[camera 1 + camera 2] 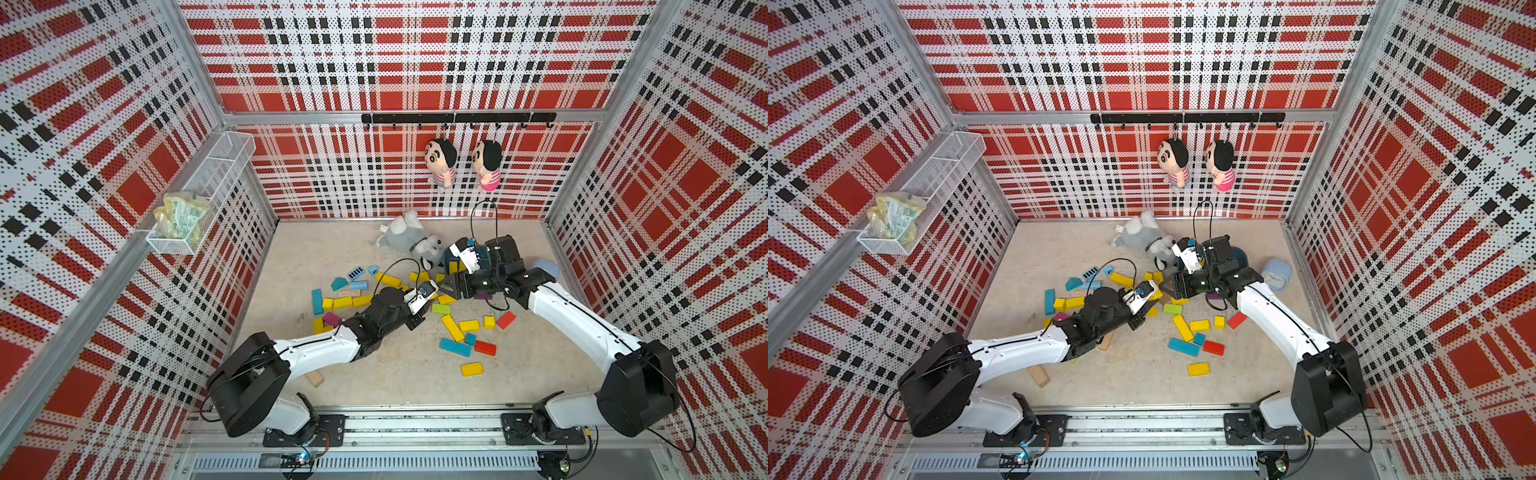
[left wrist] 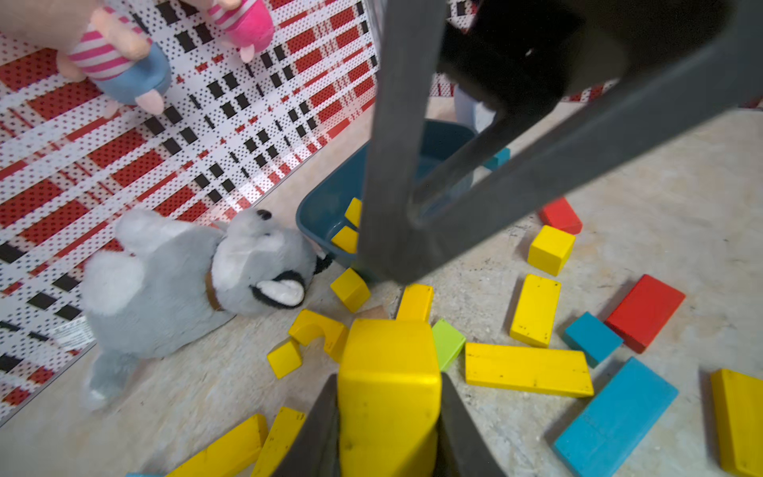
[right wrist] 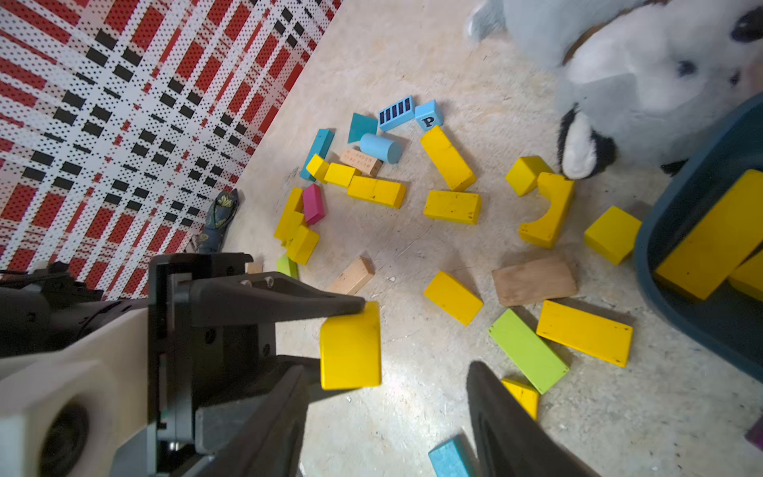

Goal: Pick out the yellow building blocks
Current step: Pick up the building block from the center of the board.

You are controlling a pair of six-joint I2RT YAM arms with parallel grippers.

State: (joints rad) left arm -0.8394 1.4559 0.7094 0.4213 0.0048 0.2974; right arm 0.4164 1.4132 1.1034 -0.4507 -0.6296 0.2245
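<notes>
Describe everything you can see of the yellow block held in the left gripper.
The yellow block is a chunky, bright yellow piece, painted wood by its look, with glossy faces, softly rounded edges and a few dark specks. The left gripper holds it, jaws shut on two opposite sides. It juts past the jaws' tips and seems lifted off the tabletop; nothing else touches it.

One clear letter here: a black capital "P" on the side of the light blue cube (image 3: 428, 117), seen in the right wrist view. Just beside it, a light blue brick (image 3: 395, 110) carries a row of dark bars, a sign rather than writing. The bare-wood block (image 3: 360, 162) nearby has faint printed rows — too small to read. The grey plush's white tag (image 2: 74, 335) shows print in the left wrist view — also illegible.
</notes>
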